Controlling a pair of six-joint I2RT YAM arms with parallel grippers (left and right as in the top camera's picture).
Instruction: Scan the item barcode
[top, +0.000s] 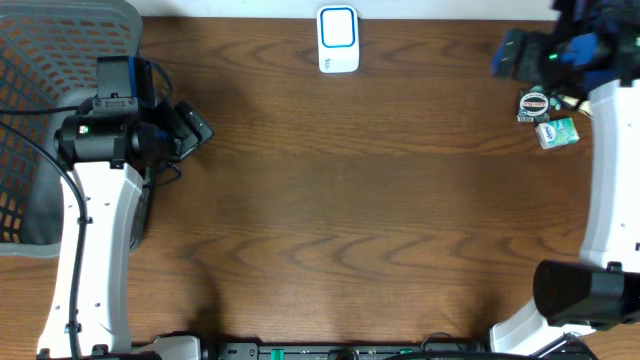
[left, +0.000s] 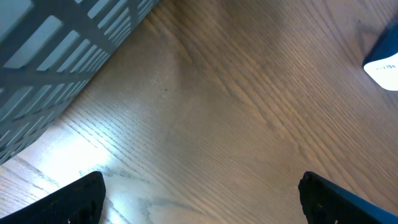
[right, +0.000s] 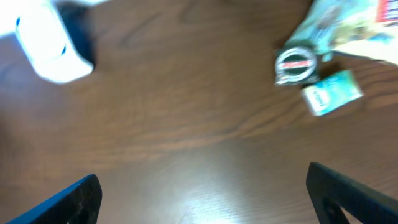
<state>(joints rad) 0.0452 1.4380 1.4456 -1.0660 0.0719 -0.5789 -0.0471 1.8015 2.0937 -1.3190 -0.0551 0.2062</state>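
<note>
The brown desk (top: 330, 220) fills the overhead view, with a grey basket (top: 40, 120) at the upper left of the frame. The left end effector (top: 190, 128) sits just beside it, jaws spread wide with nothing between them. The right end effector (top: 515, 55) is at the upper right, also spread wide and empty.

The white scanner (top: 338, 40) stands at the top centre. The things to be scanned lie at the upper right: a small square box with a round label (top: 535, 104) and, touching or just beside it, a small green packet (top: 557, 132). Which of them is meant cannot be told.

The coming move turns on this: the items lie just below the right end effector in the overhead frame and well apart from the left one, so the right arm is plainly the nearer. The scanner lies to the left of both items, between the two arms. The box is square and has no long axis. The packet is oblong and lies on a slant, lower left to upper right, so the jaws would likely need to close across its short side.

The right wrist view, though blurred, shows a larger packet (right: 348, 25) beyond the box at its upper right, which the arm hides from overhead. The left wrist view shows only basket mesh, bare wood and a corner of the scanner at its right edge.
</note>
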